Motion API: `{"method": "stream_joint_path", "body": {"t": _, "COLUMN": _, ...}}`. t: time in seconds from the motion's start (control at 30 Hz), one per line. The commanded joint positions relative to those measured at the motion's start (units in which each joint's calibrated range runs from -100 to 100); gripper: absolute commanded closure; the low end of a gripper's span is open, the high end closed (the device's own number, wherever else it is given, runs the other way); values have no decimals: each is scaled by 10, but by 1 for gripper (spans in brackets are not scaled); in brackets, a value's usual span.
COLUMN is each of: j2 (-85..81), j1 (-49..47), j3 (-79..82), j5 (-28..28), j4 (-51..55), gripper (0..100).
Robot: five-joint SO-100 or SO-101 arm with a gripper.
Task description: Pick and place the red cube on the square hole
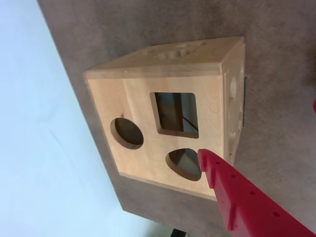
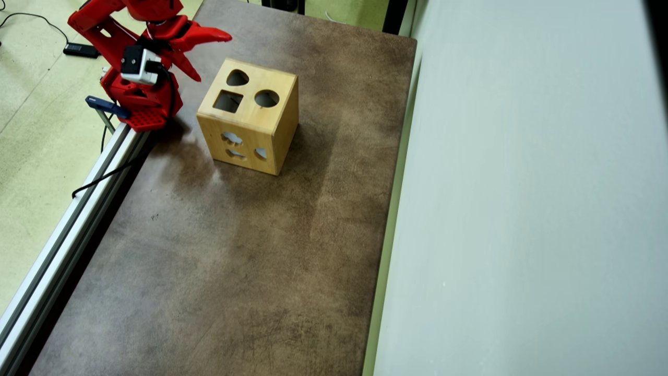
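Note:
The light wooden shape-sorter box (image 2: 271, 133) stands on the brown table near its far left corner. The square hole (image 2: 228, 101) is a dark cutout in its top face, next to a round hole (image 2: 266, 98) and a rounded-triangle hole (image 2: 237, 78). In the wrist view the square hole (image 1: 175, 114) is towards the upper right of the box top (image 1: 138, 98). My red gripper (image 2: 214, 57) hangs open just left of the box's far top edge, with nothing between its fingers. One red finger (image 1: 232, 192) reaches up to the rounded-triangle hole (image 1: 183, 164). The red cube is not in view.
A pale grey wall (image 2: 522, 188) runs along the table's right side. An aluminium rail (image 2: 73, 219) lines the left edge, with the arm's red base (image 2: 141, 102) clamped at its far end. The brown table top (image 2: 235, 261) stretches toward the near edge.

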Motion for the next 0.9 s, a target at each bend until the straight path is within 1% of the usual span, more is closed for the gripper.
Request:
{"method": "stream_joint_path", "body": {"t": 0.0, "j2": -42, "j1": -5, "j3": -11, "j5": 2, "j4": -1, "gripper": 20}}
{"method": "stream_joint_path", "body": {"t": 0.87, "j2": -301, "j1": -5, "j3": -4, "j5": 2, "j4": -1, "gripper": 20}}
